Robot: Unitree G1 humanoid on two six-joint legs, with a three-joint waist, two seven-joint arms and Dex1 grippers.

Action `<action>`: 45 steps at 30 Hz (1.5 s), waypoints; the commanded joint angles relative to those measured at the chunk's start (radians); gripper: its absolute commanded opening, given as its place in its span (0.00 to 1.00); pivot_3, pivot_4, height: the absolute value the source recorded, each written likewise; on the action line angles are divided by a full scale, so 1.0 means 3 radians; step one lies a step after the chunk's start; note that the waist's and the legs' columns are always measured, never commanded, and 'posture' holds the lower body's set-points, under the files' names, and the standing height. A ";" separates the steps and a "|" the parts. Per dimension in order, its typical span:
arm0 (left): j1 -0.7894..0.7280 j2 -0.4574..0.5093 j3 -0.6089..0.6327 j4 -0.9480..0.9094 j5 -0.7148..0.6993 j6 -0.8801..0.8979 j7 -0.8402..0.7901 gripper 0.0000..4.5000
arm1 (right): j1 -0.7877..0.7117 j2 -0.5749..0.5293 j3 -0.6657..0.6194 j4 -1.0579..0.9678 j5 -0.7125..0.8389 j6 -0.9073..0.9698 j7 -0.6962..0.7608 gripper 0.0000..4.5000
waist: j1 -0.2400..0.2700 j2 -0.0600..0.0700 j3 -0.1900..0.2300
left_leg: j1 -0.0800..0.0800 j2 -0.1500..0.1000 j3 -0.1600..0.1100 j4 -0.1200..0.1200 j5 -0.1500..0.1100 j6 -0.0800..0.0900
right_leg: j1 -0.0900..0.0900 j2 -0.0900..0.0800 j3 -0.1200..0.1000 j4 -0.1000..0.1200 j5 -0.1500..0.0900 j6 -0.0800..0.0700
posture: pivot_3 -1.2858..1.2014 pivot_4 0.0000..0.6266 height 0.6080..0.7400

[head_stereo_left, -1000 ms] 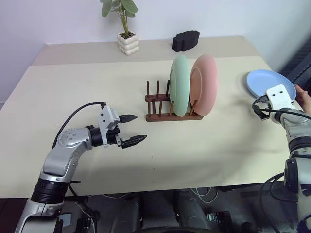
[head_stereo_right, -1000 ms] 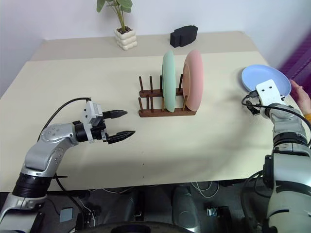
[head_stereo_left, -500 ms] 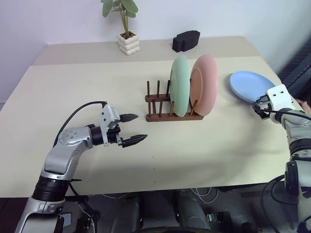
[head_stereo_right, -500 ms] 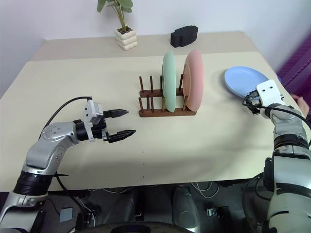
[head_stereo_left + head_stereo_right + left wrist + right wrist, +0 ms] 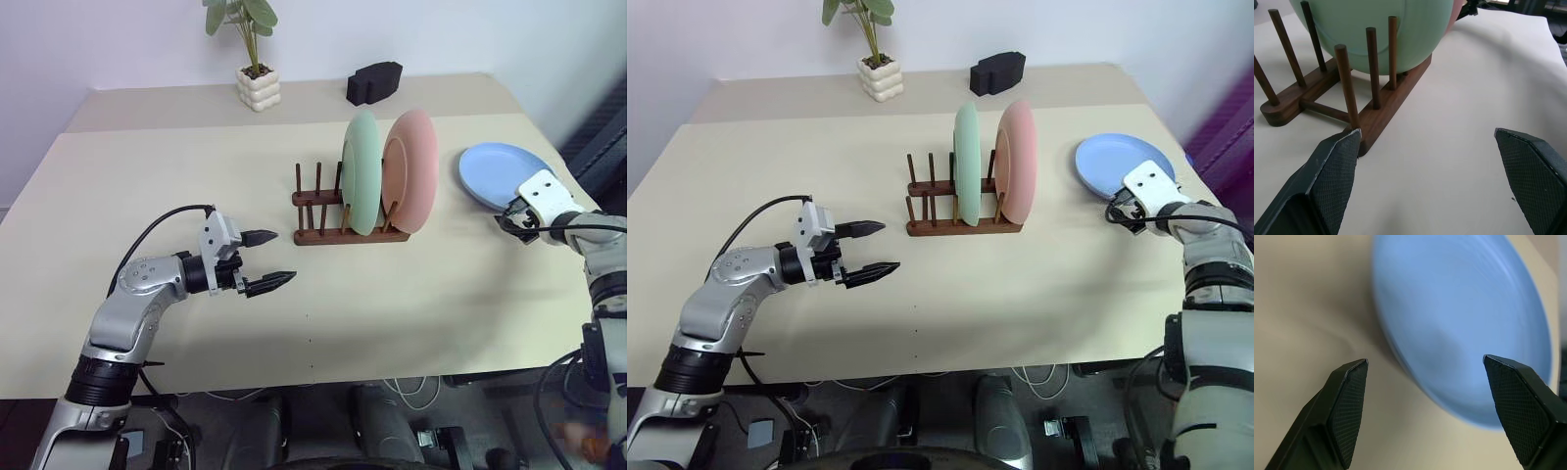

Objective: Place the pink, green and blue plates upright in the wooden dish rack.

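Right gripper part open, empty, at blue plate near edge. Left gripper wide open, empty. Green plate and pink plate upright in wooden dish rack.

Green, pink racked; blue flat.

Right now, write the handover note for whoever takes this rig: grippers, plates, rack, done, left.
Left gripper: open, empty, hanging above the table left of the wooden dish rack.
Right gripper: open, empty, aimed at the near rim of the blue plate.
Blue plate lies on the table, right of the rack.
Done: green plate and pink plate stand upright in the rack's right-hand slots.
Left: grip the blue plate and stand it in a free slot at the rack's left.
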 commanded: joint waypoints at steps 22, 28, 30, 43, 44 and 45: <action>0.0087 0.0042 0.0089 -0.0165 -0.0051 -0.0040 0.0045 1.00 | -0.0247 -0.0004 0.0057 0.0137 -0.0160 -0.0047 -0.0363 0.02 | 0.0003 0.0000 0.0000 | 0.0002 0.0000 -0.0001 0.0000 0.0000 0.0000 | 0.0003 -0.0001 -0.0001 -0.0001 0.0000 0.0000 | 0.52 0.24 1.00; 0.0082 0.0063 0.0115 -0.0180 -0.0076 -0.0015 0.0039 1.00 | -0.0320 -0.0277 -0.0079 -0.0223 -0.0129 -0.0309 -0.0867 0.02 | 0.0005 0.0007 0.0004 | -0.0001 -0.0001 -0.0001 0.0000 0.0000 -0.0001 | 0.0000 -0.0003 -0.0001 -0.0001 0.0000 0.0000 | 0.52 0.24 1.00; 0.0071 0.0067 0.0137 -0.0175 -0.0092 -0.0006 0.0040 1.00 | -0.0318 -0.0347 -0.0146 -0.0446 -0.0067 -0.0341 -0.0874 0.02 | 0.0002 0.0007 0.0004 | -0.0002 -0.0001 -0.0001 -0.0001 0.0000 -0.0001 | -0.0001 -0.0002 -0.0001 -0.0002 0.0000 0.0000 | 0.52 0.24 1.00; -0.0181 0.0198 0.0492 0.0239 -0.0051 -0.0173 0.0081 1.00 | -0.0292 -0.0110 -0.0657 -0.3566 0.1598 0.0911 0.0185 0.02 | 0.0007 0.0010 0.0006 | 0.0002 0.0006 -0.0005 0.0000 0.0001 -0.0001 | -0.0005 0.0003 -0.0002 0.0016 0.0000 0.0000 | 0.52 0.24 1.00; -0.0185 0.0215 0.0521 0.0271 -0.0044 -0.0191 0.0083 1.00 | -0.0284 -0.0047 -0.0687 -0.3772 0.1772 0.1096 0.0209 0.02 | 0.0012 0.0010 0.0006 | 0.0002 0.0006 -0.0005 0.0000 0.0001 -0.0001 | -0.0007 0.0002 -0.0002 0.0019 0.0000 0.0000 | 0.52 0.24 1.00; -0.0181 0.0232 0.0548 0.0293 -0.0039 -0.0206 0.0086 1.00 | -0.0276 0.0020 -0.0713 -0.3975 0.1956 0.1270 0.0230 0.02 | 0.0015 0.0010 0.0006 | 0.0001 0.0006 -0.0007 0.0001 0.0001 -0.0001 | -0.0007 0.0002 -0.0003 0.0020 0.0000 0.0000 | 0.52 0.24 1.00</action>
